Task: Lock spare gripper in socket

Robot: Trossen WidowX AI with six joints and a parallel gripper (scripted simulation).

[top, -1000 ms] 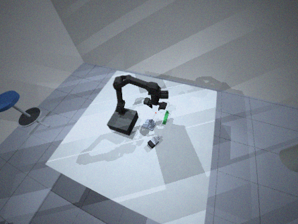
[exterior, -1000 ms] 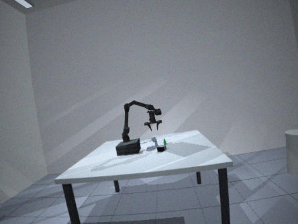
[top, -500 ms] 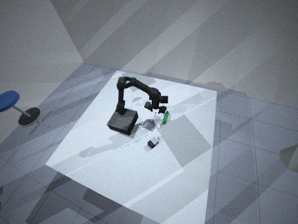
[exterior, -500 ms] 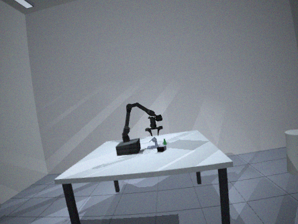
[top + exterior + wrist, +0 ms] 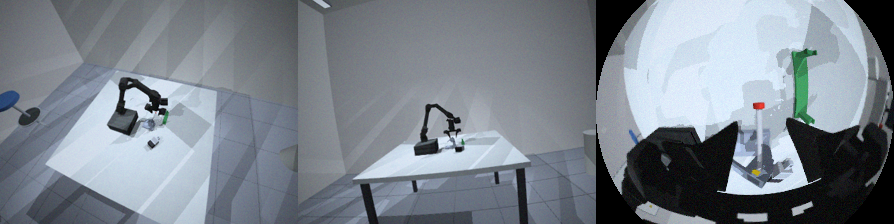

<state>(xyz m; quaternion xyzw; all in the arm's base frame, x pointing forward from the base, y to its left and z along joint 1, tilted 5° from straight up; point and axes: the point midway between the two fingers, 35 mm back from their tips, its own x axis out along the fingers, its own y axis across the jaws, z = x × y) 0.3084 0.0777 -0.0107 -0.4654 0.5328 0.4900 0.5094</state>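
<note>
My gripper [image 5: 155,110] [image 5: 453,136] [image 5: 762,123] points down above the grey mount [image 5: 148,124] [image 5: 453,143] [image 5: 767,156], its fingers apart with nothing gripped. The lock pin has a red head [image 5: 156,113] [image 5: 758,105] and a pale shaft [image 5: 759,132] that runs to the mount. In the wrist view the pin shows in the gap between the fingers; whether it touches either one cannot be told. How deep the pin sits in the socket is unclear. The spare gripper [image 5: 153,142] [image 5: 460,148], a small dark and pale block with a stub, lies apart from the mount.
A green bracket [image 5: 166,117] [image 5: 462,141] [image 5: 801,86] stands on the white table [image 5: 111,171] [image 5: 409,169], close to the mount and right of it in the wrist view. The arm's dark base box [image 5: 122,121] [image 5: 426,147] is on the mount's other side.
</note>
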